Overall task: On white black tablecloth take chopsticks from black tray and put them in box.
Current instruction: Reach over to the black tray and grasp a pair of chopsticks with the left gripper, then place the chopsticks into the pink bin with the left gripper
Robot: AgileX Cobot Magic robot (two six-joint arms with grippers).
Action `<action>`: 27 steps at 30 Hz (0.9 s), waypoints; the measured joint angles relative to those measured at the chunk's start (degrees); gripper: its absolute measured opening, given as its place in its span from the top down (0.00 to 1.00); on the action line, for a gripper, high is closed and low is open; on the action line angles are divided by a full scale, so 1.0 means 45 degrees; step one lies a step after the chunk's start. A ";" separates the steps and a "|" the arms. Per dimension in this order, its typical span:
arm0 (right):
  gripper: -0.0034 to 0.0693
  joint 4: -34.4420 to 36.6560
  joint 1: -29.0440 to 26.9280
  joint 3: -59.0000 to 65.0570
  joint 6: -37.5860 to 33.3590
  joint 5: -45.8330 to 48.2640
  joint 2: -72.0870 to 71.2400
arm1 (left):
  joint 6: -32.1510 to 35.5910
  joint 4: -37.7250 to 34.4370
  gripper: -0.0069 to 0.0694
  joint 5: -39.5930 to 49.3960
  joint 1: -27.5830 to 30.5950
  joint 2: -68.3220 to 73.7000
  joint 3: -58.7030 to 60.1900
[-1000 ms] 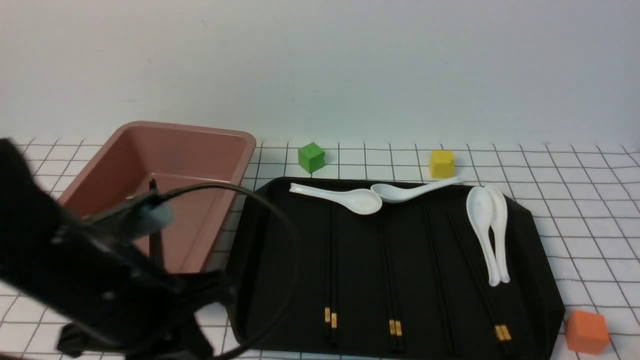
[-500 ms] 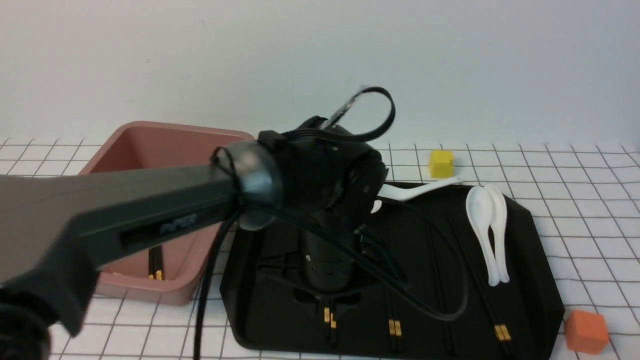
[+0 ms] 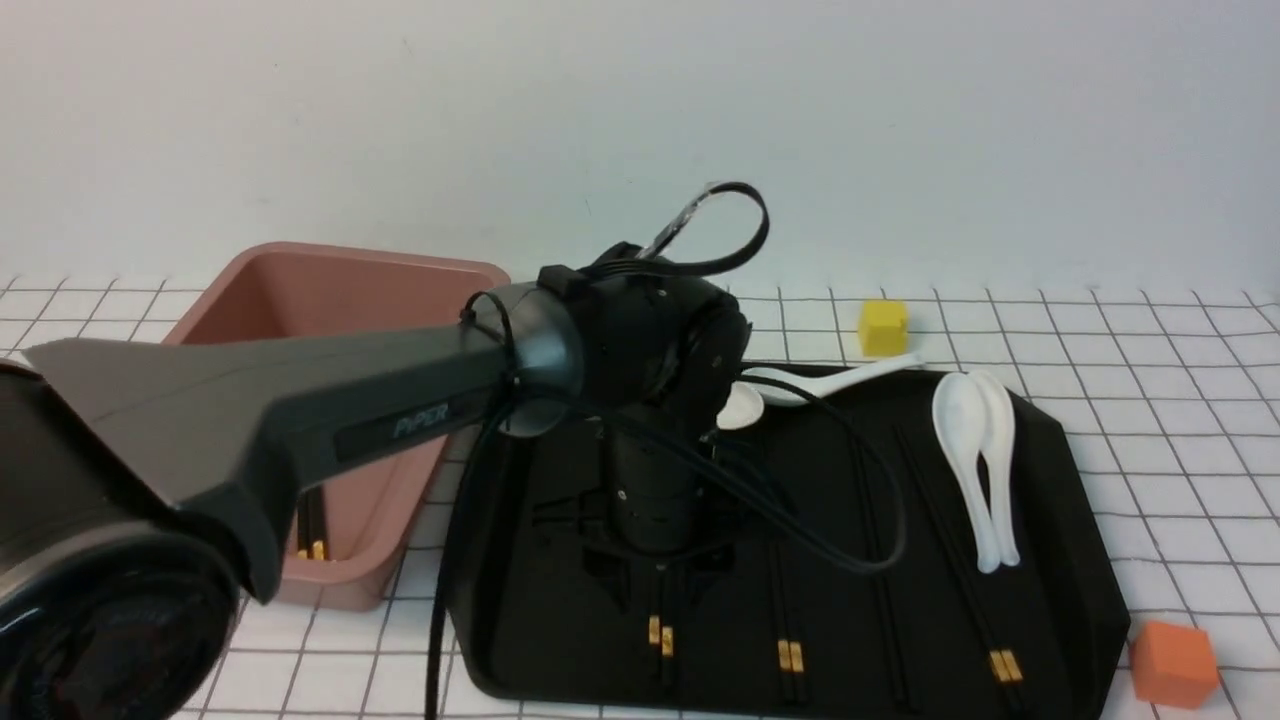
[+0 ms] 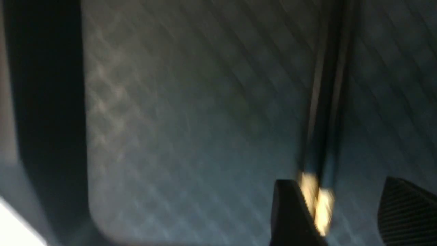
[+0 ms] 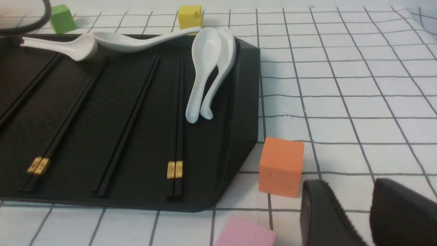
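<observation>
Front view: one box [image 3: 345,290], dusty pink, rounded corners, on the cloth [image 3: 1180,400], white with a thin black grid, to the left of the tray; inside it, chopsticks [image 3: 318,525], black, gold-banded, partly behind the left arm [image 3: 330,400]; one tray [image 3: 1085,560], black, cut corners, holding four pairs of chopsticks laid lengthwise, the leftmost [image 3: 661,640] partly hidden; left fingers [image 3: 618,582], released and apart, low over that leftmost pair, contact with it not clear; four white spoons: one [image 3: 741,407] mostly behind the arm, one [image 3: 835,383] with its handle over the far rim, and two [image 3: 980,450] overlapping near the right side; one yellow block [image 3: 883,328] on the cloth beyond the tray; one orange block [image 3: 1173,665] just beside the near right corner. Left wrist view: the fingers parted, grasping nothing; a dark pair of chopsticks on the textured tray floor, side by side, pale gold bands close to one finger; picture dim and blurred. Right wrist view: right fingers [image 5: 327,212], released and apart, holding nothing; four pairs of chopsticks in the tray, gold bands visible on two; all four spoons; one green block [image 5: 62,18], with the yellow, beyond the tray; one pink block [image 5: 245,232], partly in frame, near the orange one.
</observation>
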 joint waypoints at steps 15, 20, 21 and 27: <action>0.62 -0.0011 0.0000 0.0000 0.0000 0.0000 0.0000 | 0.0329 -0.0546 0.76 -0.0145 0.0006 0.0793 -0.0223; 0.62 -0.0011 0.0000 0.0000 0.0000 0.0000 0.0000 | 0.0645 -0.0872 0.75 0.0648 0.0017 -0.0082 -0.0052; 0.62 -0.0011 0.0000 0.0000 0.0000 0.0000 0.0000 | 0.0726 -0.0872 0.75 0.1009 0.0004 -0.0502 -0.0042; 0.62 -0.0011 0.0000 0.0000 0.0000 0.0000 0.0000 | 0.1420 0.0380 0.75 0.2513 0.0170 -0.3269 -0.0042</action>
